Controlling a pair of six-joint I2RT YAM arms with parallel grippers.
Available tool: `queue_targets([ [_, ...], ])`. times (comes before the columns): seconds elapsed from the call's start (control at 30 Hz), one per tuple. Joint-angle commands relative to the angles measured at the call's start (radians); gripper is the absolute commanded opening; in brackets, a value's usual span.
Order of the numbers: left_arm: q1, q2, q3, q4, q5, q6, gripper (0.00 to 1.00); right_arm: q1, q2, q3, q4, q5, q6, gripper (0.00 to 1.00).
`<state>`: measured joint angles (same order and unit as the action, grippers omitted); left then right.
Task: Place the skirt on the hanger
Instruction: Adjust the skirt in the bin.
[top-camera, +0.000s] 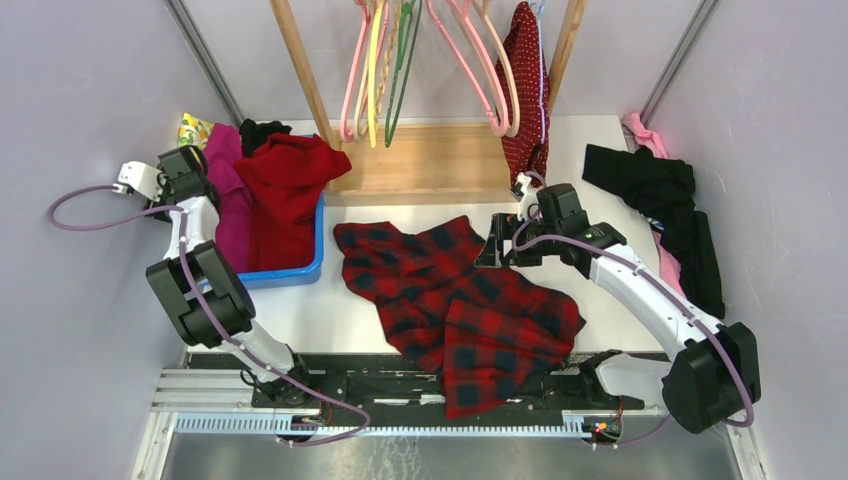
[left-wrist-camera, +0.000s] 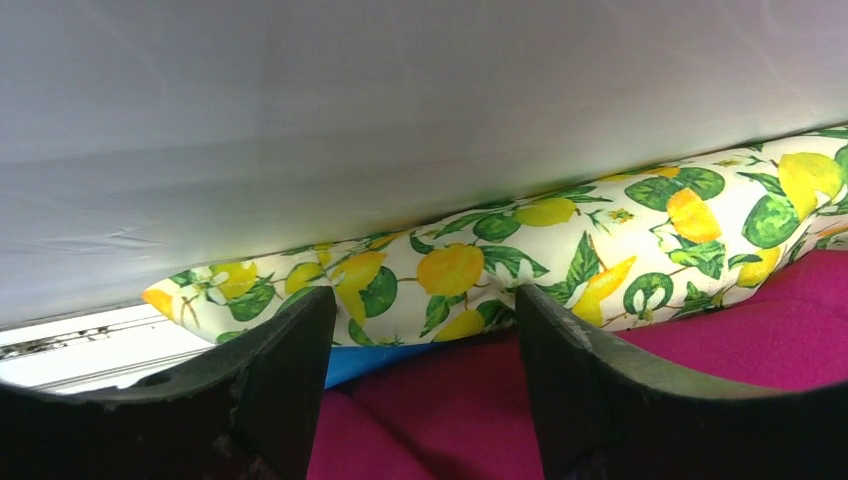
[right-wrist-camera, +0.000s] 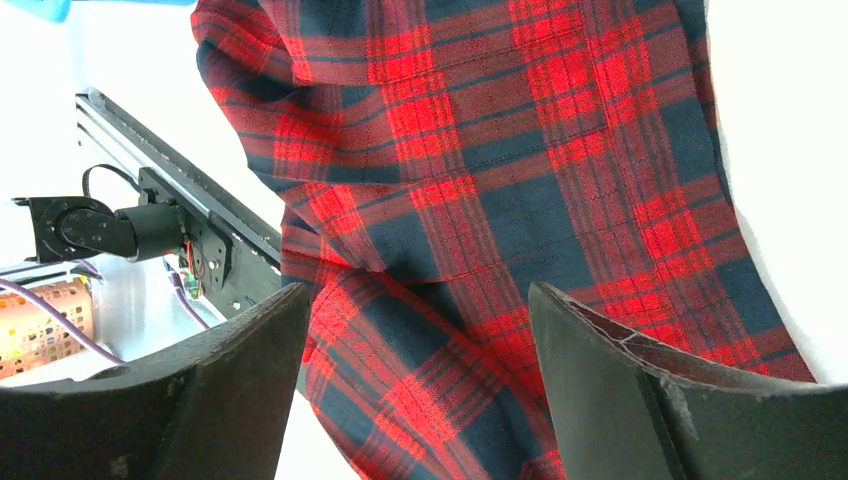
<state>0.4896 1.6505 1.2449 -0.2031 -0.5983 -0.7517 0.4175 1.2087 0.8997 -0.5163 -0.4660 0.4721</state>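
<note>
The dark-red dotted skirt (top-camera: 520, 90) hangs from the rack at the back right. The thin pale lilac-blue hanger (top-camera: 541, 70) shows as a line down its right edge; its hook is out of frame. My right gripper (top-camera: 497, 245) (right-wrist-camera: 420, 295) stands open just below the skirt. It hovers over the red-and-black plaid garment (top-camera: 460, 300) (right-wrist-camera: 500, 150) with nothing held. My left gripper (top-camera: 188, 155) (left-wrist-camera: 422, 300) is far left at the blue bin (top-camera: 300, 270). Its jaws stand apart over magenta cloth (left-wrist-camera: 470, 400), facing a lemon-print cloth (left-wrist-camera: 520, 255) by the wall.
The blue bin holds a plain red garment (top-camera: 290, 190) and magenta cloth (top-camera: 228, 190). Pink, yellow and green hangers (top-camera: 470, 60) hang on the wooden rack (top-camera: 430, 165). A black garment (top-camera: 670, 210) and pink cloth (top-camera: 645, 135) lie at the right wall.
</note>
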Motion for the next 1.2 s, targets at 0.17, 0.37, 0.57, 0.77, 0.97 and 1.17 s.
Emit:
queue_targets([
  [0.17, 0.011, 0.043, 0.029, 0.062, 0.073, 0.051, 0.32, 0.014, 0.004, 0.027, 0.061, 0.012, 0.008, 0.86],
  [0.37, 0.01, -0.04, 0.024, 0.07, 0.143, 0.054, 0.13, 0.019, 0.016, 0.019, 0.078, 0.009, 0.011, 0.86],
  [0.57, 0.009, -0.164, 0.039, 0.038, 0.257, 0.066, 0.03, 0.029, 0.036, 0.009, 0.11, 0.004, 0.022, 0.86],
  [0.77, 0.008, -0.251, 0.135, -0.04, 0.483, 0.088, 0.04, 0.038, 0.022, -0.001, 0.113, 0.007, 0.023, 0.86],
  [0.97, 0.005, -0.316, 0.218, -0.073, 0.795, 0.059, 0.06, 0.04, -0.014, -0.011, 0.096, 0.016, 0.018, 0.86],
  [1.17, -0.048, -0.338, 0.251, -0.059, 1.025, 0.022, 0.07, 0.04, -0.055, -0.027, 0.086, 0.018, 0.023, 0.86],
])
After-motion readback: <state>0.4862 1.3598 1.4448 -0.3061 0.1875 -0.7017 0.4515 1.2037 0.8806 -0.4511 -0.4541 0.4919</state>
